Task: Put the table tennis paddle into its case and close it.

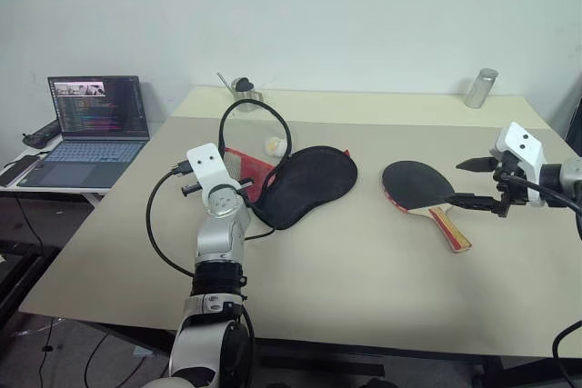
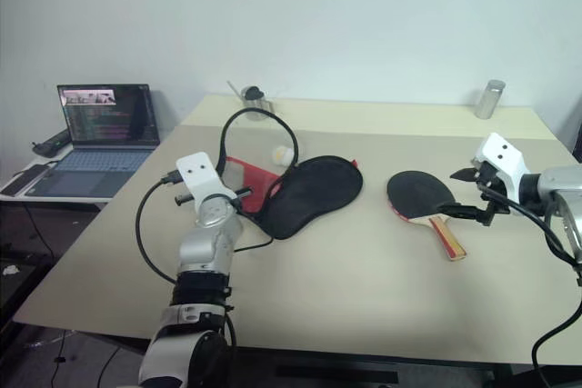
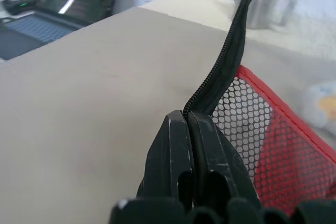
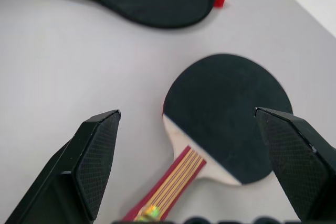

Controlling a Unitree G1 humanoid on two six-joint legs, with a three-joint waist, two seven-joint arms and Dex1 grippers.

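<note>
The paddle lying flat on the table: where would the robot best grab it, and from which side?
Probably by the wooden handle. The table tennis paddle lies flat on the table, its handle sticking out toward the robot, narrow enough to fit between two fingers. The open right gripper hangs above it, so coming down from above, fingers on either long edge, seems best.

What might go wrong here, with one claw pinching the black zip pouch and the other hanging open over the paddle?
The shut left gripper pinches only the zipper edge of the black fabric case with red mesh panel; that thin strip could slip free, or the limp case could drag across the table. The round black-faced paddle with wooden handle lies flat, so the open right gripper may struggle to get a finger under it and could push it away instead.
</note>
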